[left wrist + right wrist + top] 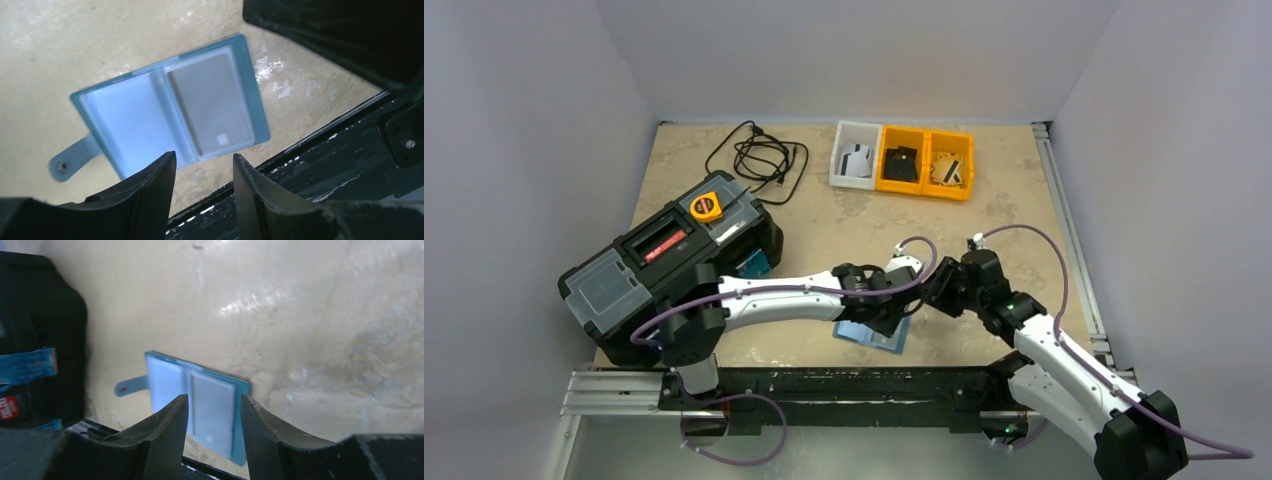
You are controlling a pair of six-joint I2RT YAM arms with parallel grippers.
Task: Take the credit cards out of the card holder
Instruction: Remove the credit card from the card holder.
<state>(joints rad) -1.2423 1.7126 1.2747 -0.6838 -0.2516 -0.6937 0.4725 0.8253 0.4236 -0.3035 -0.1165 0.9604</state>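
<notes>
The card holder [125, 117] lies open and flat on the table near the front edge, light blue inside with a teal rim and a snap strap [69, 160]. One grey-white credit card [210, 102] sits in its right clear pocket; the left pocket looks empty. In the top view the card holder [869, 336] shows partly under the left arm. My left gripper [204, 157] hovers above its near edge, open, with nothing between the fingers. My right gripper [214, 400] is open above the card holder [165, 380], over the credit card [212, 410]. Both grippers [889, 308] [936, 288] meet over it.
A large black toolbox [669, 260] stands at the left. At the back stand a white bin [856, 155] and two yellow bins [902, 160] [949, 165], each with a card inside. A black cable [759, 155] is coiled at the back. A black rail [320, 150] runs along the table's front edge.
</notes>
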